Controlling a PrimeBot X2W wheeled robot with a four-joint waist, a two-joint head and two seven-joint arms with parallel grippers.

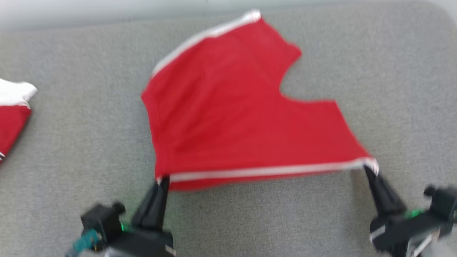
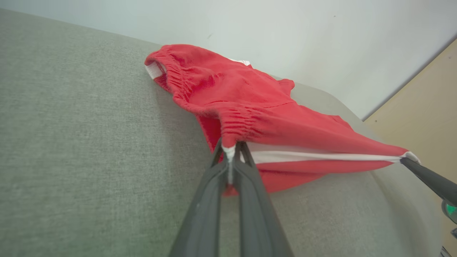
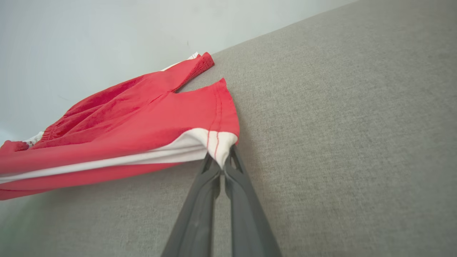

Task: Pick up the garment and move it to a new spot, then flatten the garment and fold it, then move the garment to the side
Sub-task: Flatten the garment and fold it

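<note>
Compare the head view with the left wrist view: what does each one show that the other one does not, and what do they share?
Head view adds: a second red-and-white garment at its left edge. Left wrist view adds: a beige panel at the right and the gathered waistband. Shared: the red shorts over the grey surface, with the left gripper and right gripper each shut on one end of the white-striped edge.

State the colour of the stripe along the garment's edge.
White; the stripe shows best in the right wrist view.
</note>
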